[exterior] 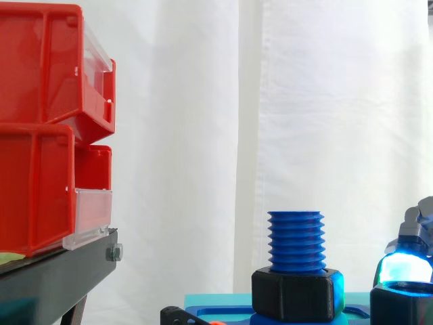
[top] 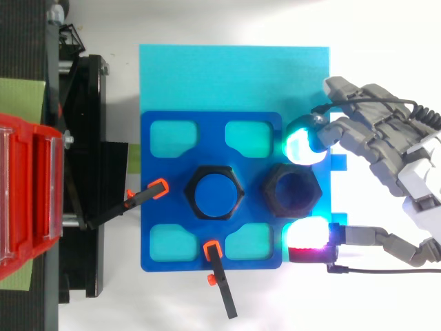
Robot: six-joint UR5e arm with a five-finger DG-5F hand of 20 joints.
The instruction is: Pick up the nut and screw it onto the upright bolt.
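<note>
**A:** What sits closest?

**B:** The red bins [exterior: 40, 128], stacked at the far left on the black stand [exterior: 61, 271], in front of the white curtain [exterior: 270, 101].

**A:** And to their right?

**B:** A cyan sheet [top: 234, 76] lies on the white surface [top: 289, 303]. A blue plate [top: 210, 138] with rounded cutouts lies on the sheet. Two black clamps [top: 146, 196] with orange tips reach onto the plate, one over its left edge and one over its near edge.

**A:** The bolt?

**B:** The blue bolt [exterior: 295, 240] stands upright near the plate's middle. Its threads are bare, and a black hex base [exterior: 296, 294] sits round its foot.

**A:** Where is the nut?

**B:** The black nut [top: 292, 191] is just right of the bolt and apart from it, over the plate's right part, with its hole facing up. I can't tell whether it rests on the plate or is raised off it.

**A:** And the robot hand?

**B:** The robot hand [top: 386, 148] is at the right. A cyan-white pad [top: 303, 143] meets the nut's far side, toward the curtain. A red-white thumb pad [top: 308, 236] meets its near side, so the nut is pinched between the two. The other fingers are bent, to the right of the nut and mostly off the sheet. From the side, the cyan glow shows low at the right edge, about level with the bolt's lower threads.
</note>
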